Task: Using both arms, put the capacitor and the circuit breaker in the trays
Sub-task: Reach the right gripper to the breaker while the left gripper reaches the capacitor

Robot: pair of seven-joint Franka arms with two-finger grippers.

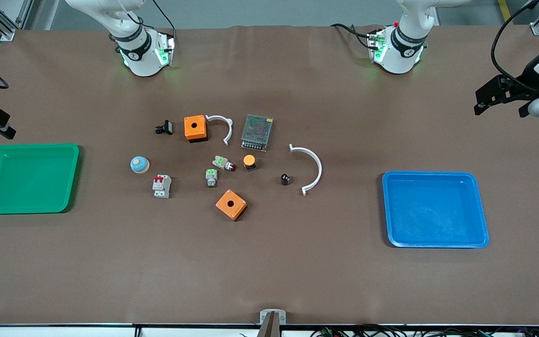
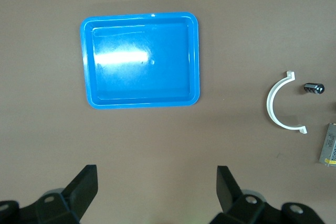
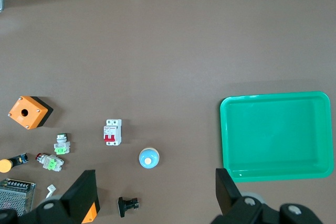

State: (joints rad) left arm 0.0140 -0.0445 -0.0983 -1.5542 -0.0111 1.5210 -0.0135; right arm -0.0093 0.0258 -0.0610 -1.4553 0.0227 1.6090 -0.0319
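The capacitor (image 1: 285,179), a tiny black cylinder, lies on the brown mat beside a large white arc clip (image 1: 314,168). It also shows in the left wrist view (image 2: 314,88). The circuit breaker (image 1: 162,186), a pale block with red toggles, stands near a blue dome button (image 1: 139,164). It also shows in the right wrist view (image 3: 113,132). My left gripper (image 2: 157,174) is open and empty, high over the mat beside the blue tray (image 2: 89,77). My right gripper (image 3: 156,179) is open and empty, high over the mat near the green tray (image 3: 227,140).
The blue tray (image 1: 391,210) is at the left arm's end, the green tray (image 1: 70,178) at the right arm's end. Between them lie two orange boxes (image 1: 195,128) (image 1: 231,204), a metal power supply (image 1: 257,132), an orange-capped button (image 1: 249,161), green-topped parts (image 1: 211,177) and a black clip (image 1: 163,127).
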